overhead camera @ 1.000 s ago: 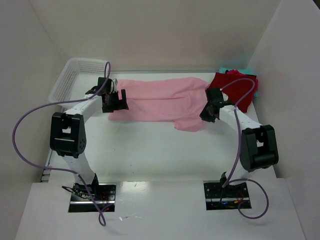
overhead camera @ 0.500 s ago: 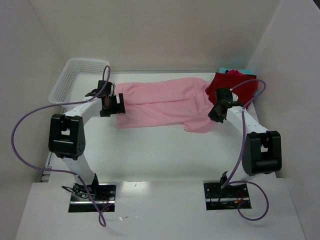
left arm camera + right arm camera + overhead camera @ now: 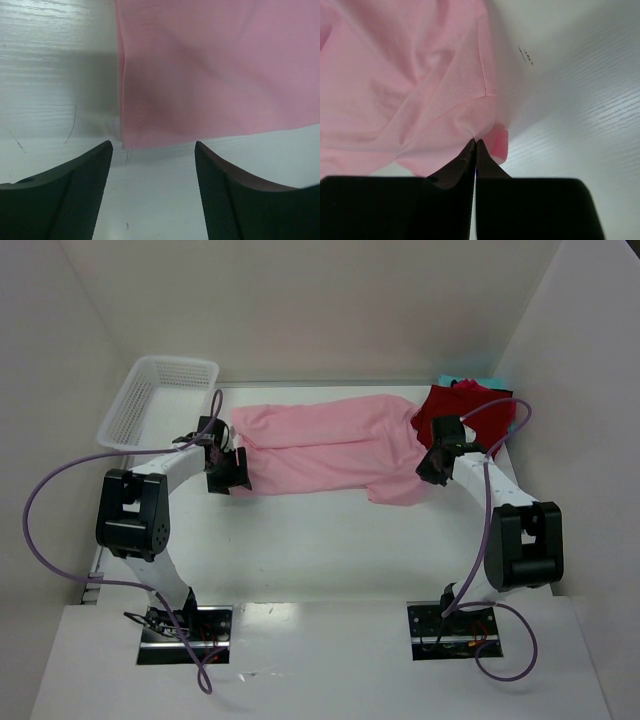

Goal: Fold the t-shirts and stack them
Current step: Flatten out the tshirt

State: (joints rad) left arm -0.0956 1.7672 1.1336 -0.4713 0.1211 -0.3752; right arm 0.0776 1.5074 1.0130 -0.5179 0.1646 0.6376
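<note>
The light pink t-shirt [image 3: 330, 448] lies stretched across the far middle of the table. My left gripper [image 3: 226, 472] is open and empty just off the shirt's near left corner [image 3: 131, 140], which shows between its fingers in the left wrist view. My right gripper [image 3: 432, 466] is shut on the pink shirt's right edge [image 3: 470, 120], with cloth bunched at the fingertips. The dark red folded shirt [image 3: 470, 418] lies at the far right, with a teal shirt [image 3: 478, 380] showing at its back edge.
A white mesh basket [image 3: 155, 400] stands at the far left corner. White walls enclose the table on the left, back and right. Purple cables loop off both arms.
My left gripper has come down and moved slightly toward me, to the pink shirt's near left corner. The right gripper shifted right with the cloth, then held still.
</note>
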